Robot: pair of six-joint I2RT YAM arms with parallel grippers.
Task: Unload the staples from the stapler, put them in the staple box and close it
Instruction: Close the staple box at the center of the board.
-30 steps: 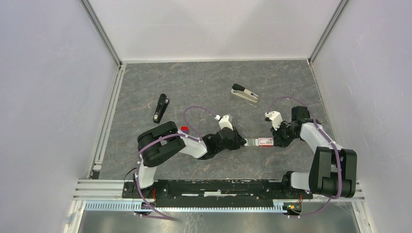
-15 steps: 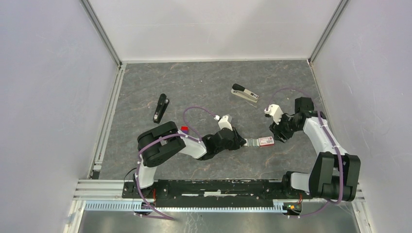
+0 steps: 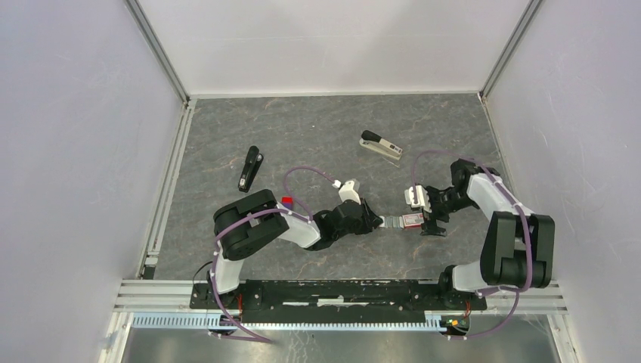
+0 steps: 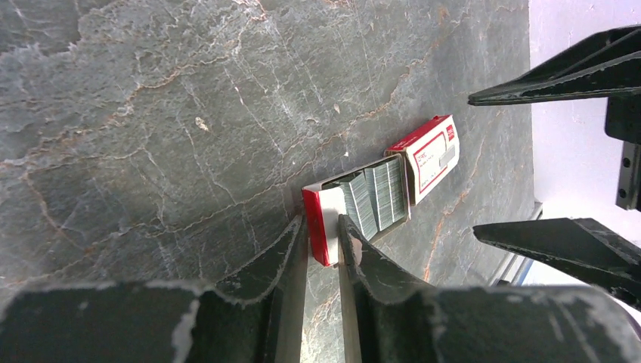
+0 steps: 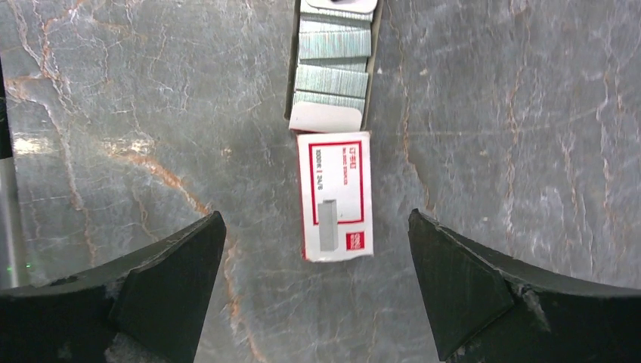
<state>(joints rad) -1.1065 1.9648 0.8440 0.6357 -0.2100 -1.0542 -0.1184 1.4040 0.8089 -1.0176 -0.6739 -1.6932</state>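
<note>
The black stapler (image 3: 380,147) with its silver base lies at the back of the table, far from both grippers; no staples show in it. At mid-table a small drawer (image 4: 374,193) holding strips of staples sticks out of its red-and-white sleeve (image 5: 335,195). My left gripper (image 4: 321,227) is shut on the drawer's red end flap. My right gripper (image 5: 314,227) is wide open, with one finger on each side of the sleeve's free end, touching nothing. In the top view the left gripper (image 3: 376,221) and right gripper (image 3: 427,215) face each other across the box.
A slim black bar (image 3: 250,168) with pale marks lies at the left of the grey marbled table (image 3: 317,136). White walls and metal rails close in the table on three sides.
My right gripper has let go of the sleeve and opened wide, its wrist swinging round beside the box. The left gripper keeps its hold; the box has barely moved.
</note>
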